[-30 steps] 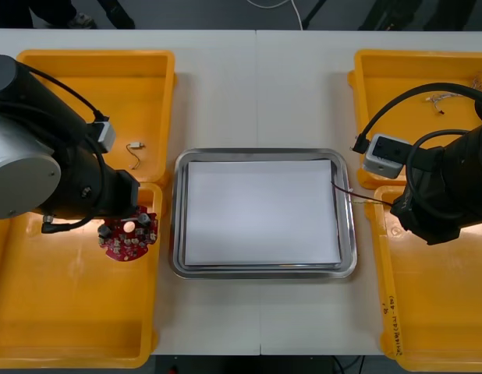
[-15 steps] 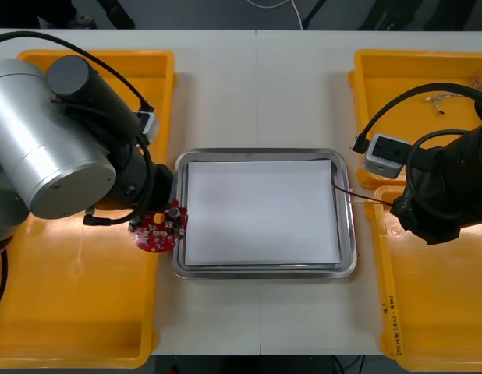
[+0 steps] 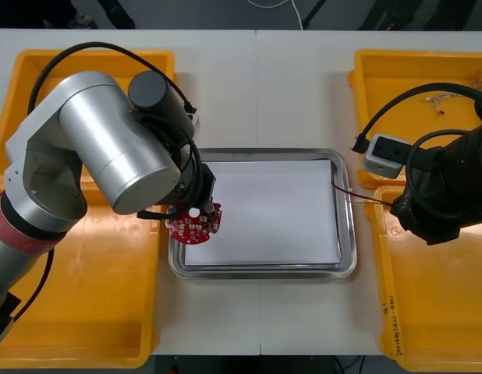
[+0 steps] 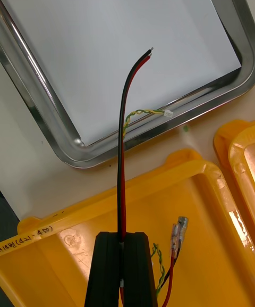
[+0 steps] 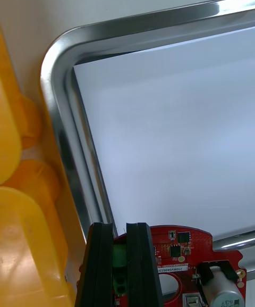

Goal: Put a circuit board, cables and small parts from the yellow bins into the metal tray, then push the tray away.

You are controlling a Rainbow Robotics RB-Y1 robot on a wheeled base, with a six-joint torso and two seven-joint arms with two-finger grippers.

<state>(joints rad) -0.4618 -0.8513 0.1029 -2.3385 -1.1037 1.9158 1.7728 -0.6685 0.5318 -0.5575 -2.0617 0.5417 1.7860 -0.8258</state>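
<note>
Nothing lies in the tray (image 3: 347,234) yet: the left gripper (image 5: 119,232) clamps the circuit board (image 3: 196,224) over its left side, the right gripper (image 4: 122,239) clamps a cable (image 4: 122,126) by its right edge

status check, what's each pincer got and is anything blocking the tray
Left pincer shut on circuit board, over metal tray's left near corner. Right pincer shut on red and black cable, its end over tray's right edge. Nothing seen in the way.

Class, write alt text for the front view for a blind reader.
The left claw holds a red circuit board over the left side of the metal tray. The right claw, above the right yellow bins, holds a red and black cable.
</note>
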